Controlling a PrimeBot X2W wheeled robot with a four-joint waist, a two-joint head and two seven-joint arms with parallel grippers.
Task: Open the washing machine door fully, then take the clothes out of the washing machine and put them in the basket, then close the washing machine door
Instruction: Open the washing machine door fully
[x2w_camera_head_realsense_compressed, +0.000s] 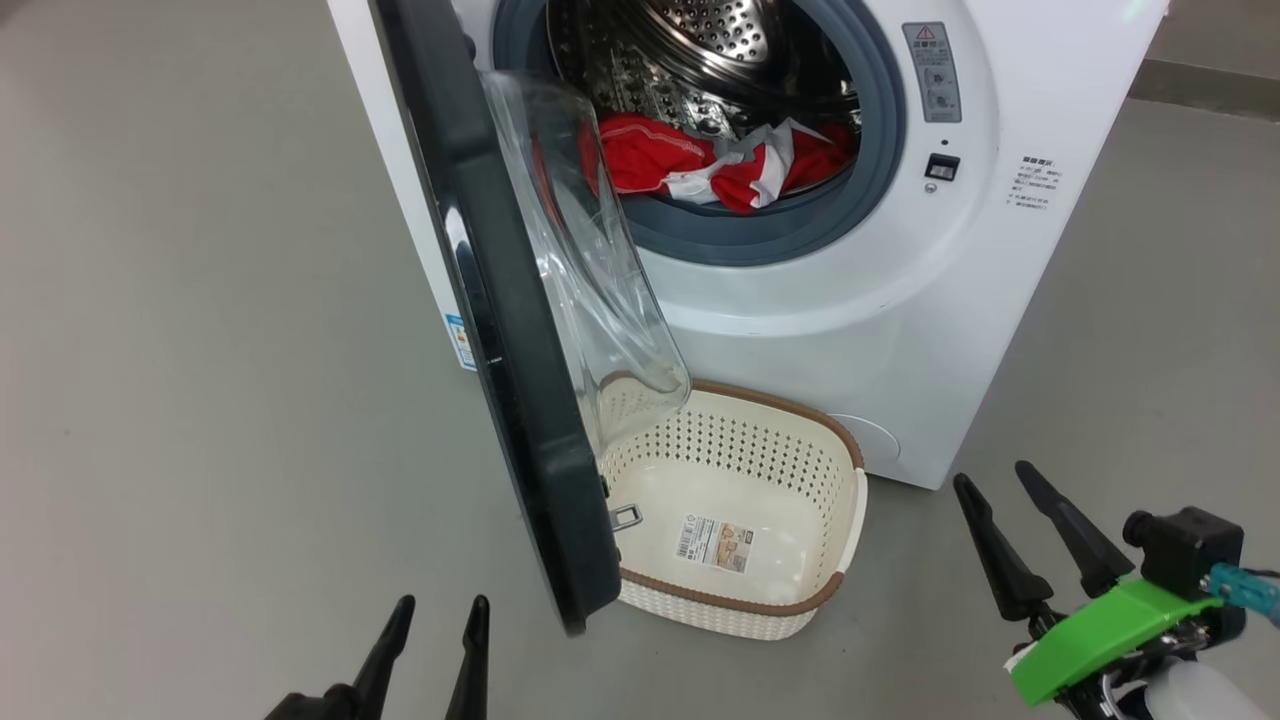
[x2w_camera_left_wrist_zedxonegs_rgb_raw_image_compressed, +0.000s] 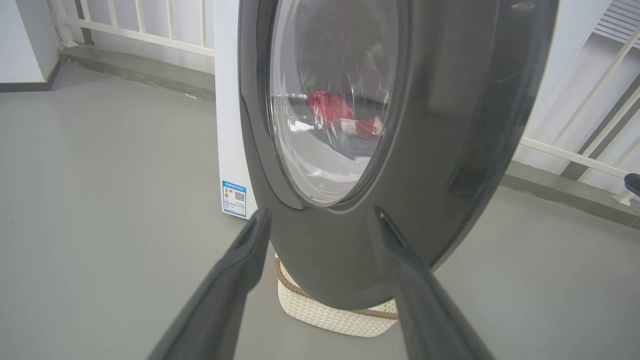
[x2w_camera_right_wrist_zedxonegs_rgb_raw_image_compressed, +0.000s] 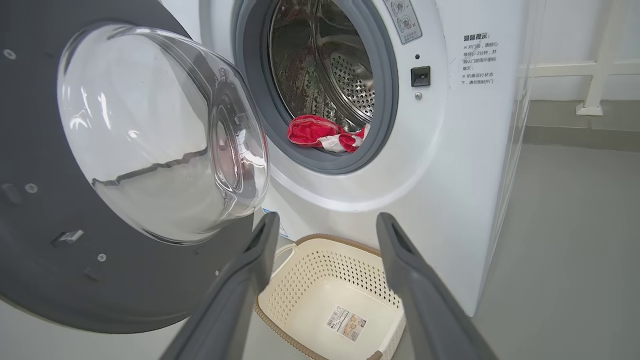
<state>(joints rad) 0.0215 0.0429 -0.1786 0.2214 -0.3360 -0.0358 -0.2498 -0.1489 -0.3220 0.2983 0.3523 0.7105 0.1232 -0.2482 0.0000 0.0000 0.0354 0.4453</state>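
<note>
Your left gripper (x2w_camera_head_realsense_compressed: 443, 602) and right gripper (x2w_camera_head_realsense_compressed: 992, 474), along the bottom edge, both have jaws spread and empty. The washing machine door (x2w_camera_head_realsense_compressed: 520, 400) stands ajar at centre left, with the basket (x2w_camera_head_realsense_compressed: 790, 440) at lower centre and the clothes (x2w_camera_head_realsense_compressed: 700, 165) inside the washing machine (x2w_camera_head_realsense_compressed: 850, 330), upper centre. The panel print (x2w_camera_right_wrist_zedxonegs_rgb_raw_image_compressed: 477, 59) is headed "温馨提示"; the basket label (x2w_camera_head_realsense_compressed: 715, 543) is too small to read.

Grey floor (x2w_camera_head_realsense_compressed: 180, 300), white railing (x2w_camera_left_wrist_zedxonegs_rgb_raw_image_compressed: 150, 37) at its far edge

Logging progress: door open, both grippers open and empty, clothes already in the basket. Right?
No. The clothes lie in the washing machine, not the basket, which holds no garment: see the head view. The door open, left gripper and right gripper open and empty: correct.
</note>
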